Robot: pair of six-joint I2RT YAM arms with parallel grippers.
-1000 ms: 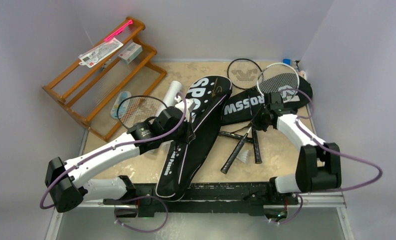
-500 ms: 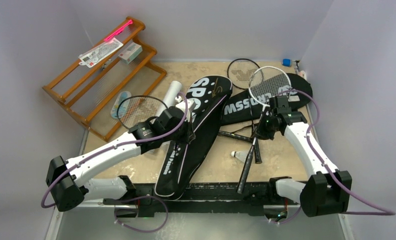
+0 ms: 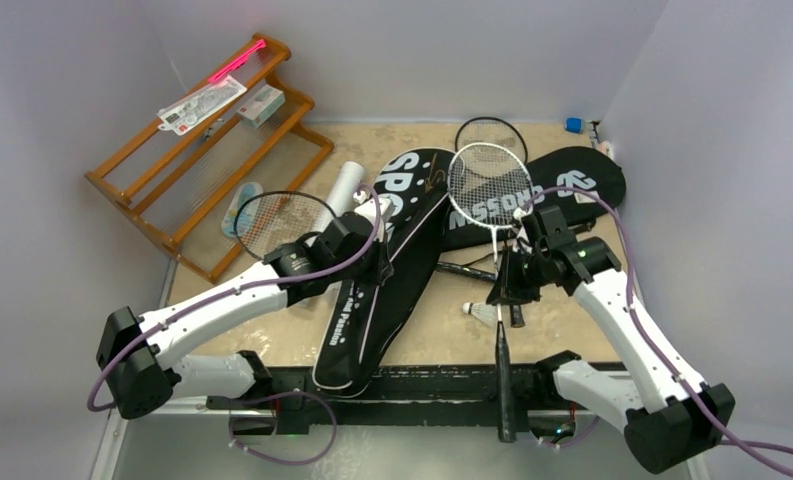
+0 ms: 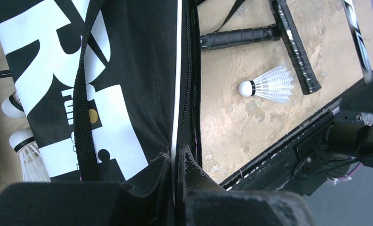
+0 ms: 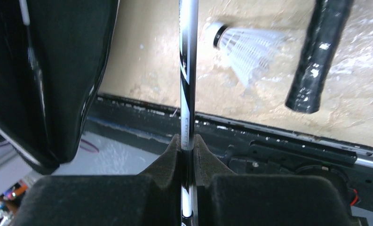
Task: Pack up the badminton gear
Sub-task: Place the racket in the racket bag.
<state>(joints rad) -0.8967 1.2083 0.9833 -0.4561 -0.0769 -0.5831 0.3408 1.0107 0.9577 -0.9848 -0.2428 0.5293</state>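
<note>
My right gripper (image 5: 188, 143) pinches a racket (image 3: 490, 186) by the shaft, its head above the bags. My left gripper (image 4: 177, 157) clamps the near bag (image 3: 372, 330) at its zipper edge. Nothing looks packed yet: shuttlecocks (image 4: 268, 84), tube (image 3: 344, 186) and other rackets (image 3: 280, 218) lie loose.

Tan table (image 3: 434, 335) — bags (image 3: 367, 300), rackets (image 3: 280, 218), shuttlecock (image 3: 485, 314)

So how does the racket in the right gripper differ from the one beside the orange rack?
The held racket has a white frame and is clamped by its shaft in the right fingers; the other racket, by the rack, has a dark frame and lies free. Both have oval strung heads.
</note>
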